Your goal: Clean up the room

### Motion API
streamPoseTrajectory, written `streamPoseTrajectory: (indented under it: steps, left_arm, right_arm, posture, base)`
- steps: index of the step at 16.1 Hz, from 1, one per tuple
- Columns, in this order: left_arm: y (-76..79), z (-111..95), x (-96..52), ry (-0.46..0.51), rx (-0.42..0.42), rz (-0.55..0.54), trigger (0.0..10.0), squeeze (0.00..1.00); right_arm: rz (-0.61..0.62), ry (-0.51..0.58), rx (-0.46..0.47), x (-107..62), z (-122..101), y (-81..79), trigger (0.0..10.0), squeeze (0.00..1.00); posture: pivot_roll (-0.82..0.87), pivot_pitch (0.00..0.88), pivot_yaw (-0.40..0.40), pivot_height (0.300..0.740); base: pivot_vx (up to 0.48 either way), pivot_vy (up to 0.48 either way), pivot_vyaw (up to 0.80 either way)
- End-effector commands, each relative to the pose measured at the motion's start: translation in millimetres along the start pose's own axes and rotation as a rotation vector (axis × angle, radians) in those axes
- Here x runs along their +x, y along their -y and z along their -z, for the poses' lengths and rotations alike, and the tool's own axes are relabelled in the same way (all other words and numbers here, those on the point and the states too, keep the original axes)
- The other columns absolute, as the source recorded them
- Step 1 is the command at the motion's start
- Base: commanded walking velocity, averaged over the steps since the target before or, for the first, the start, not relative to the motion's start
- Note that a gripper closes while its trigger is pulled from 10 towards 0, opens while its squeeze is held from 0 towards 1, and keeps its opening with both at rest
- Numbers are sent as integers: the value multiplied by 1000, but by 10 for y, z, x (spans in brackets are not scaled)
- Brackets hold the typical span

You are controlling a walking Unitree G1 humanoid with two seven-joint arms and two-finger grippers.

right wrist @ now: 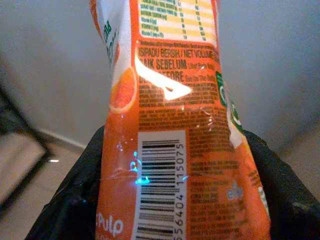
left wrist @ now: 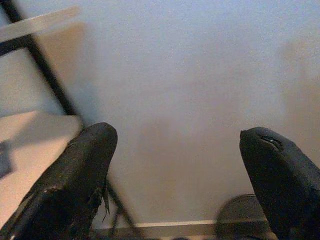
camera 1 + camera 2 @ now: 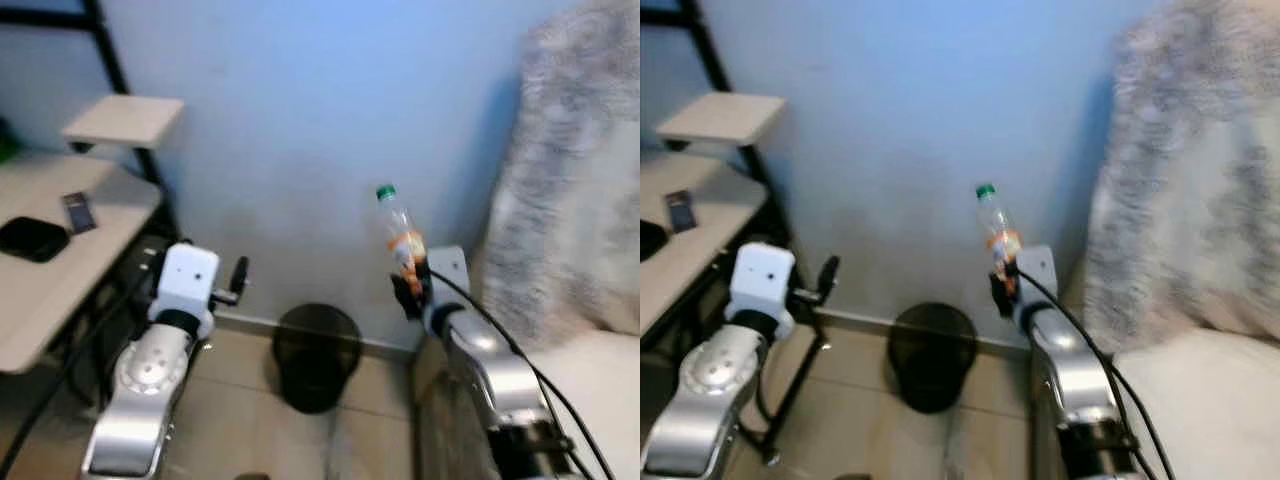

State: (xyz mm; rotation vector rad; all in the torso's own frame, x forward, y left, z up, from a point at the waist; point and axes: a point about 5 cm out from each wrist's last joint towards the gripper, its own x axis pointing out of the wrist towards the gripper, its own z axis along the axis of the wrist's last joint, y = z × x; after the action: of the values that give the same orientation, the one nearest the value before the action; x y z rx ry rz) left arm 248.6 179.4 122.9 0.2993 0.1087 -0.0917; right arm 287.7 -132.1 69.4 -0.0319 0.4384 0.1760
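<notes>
Head views: both silver arms reach toward the blue wall. The right gripper [image 3: 410, 290] holds a bottle [image 3: 398, 232] upright – green cap topmost – above and right of a black bin [image 3: 316, 355] on the floor.

Left wrist view: the left gripper [image 2: 177, 170] is spread wide, nothing between its fingers.

Right wrist view: fingers [image 1: 75, 200] press the orange label – seemingly a pulp drink.

Home room: pale blue painted wall [image 3: 300, 110], light wooden black-framed desk [image 3: 60, 290], black mesh wastebasket [image 3: 317, 355], grey patterned blanket [image 3: 580, 200], beige tiled floor [image 3: 230, 420]
</notes>
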Motion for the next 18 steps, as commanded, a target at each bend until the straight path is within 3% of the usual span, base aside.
streamPoseTrajectory:
  steps: [1, 3, 9, 11, 14, 16, 18]
  left_arm:
    - [-8, -30, 7, 10, 0, 1, 10000, 0]
    - [-4, -29, 10, 9, 1, 5, 10000, 0]
    - [18, -12, -9, 3, 5, 18, 10000, 0]
    - [63, 52, -42, -25, 27, 65, 10000, 0]
    - [178, 223, -141, -98, 152, 294, 10000, 0]
    - [119, 367, -225, -162, 278, 455, 10000, 0]
    - [60, 393, -240, -180, 312, 499, 10000, 0]
  right_arm:
    - [-14, 15, 4, 11, -55, -39, 10000, 0]
    - [-33, 3, -3, 14, -41, -59, 10000, 0]
    - [-153, -74, -143, 56, 66, -137, 10000, 0]
    - [-210, -114, -203, 105, 154, -144, 10000, 0]
    - [-259, -171, -292, 254, 328, -223, 10000, 0]
    - [-226, -202, -314, 392, 368, -293, 10000, 0]
    - [-219, -210, -329, 446, 368, -328, 10000, 0]
  posture:
    - [160, 0, -14, 740]
    - [161, 0, -13, 740]
    - [166, 0, -18, 740]
    - [167, 0, -22, 740]
    - [173, 0, -30, 740]
    - [181, 0, -36, 740]
    - [188, 0, -40, 740]
  base:
    - [356, 0, 0]
    - [354, 0, 0]
    - [347, 0, 0]
    - [0, 0, 0]
    - [0, 0, 0]
    - [0, 0, 0]
    - [0, 0, 0]
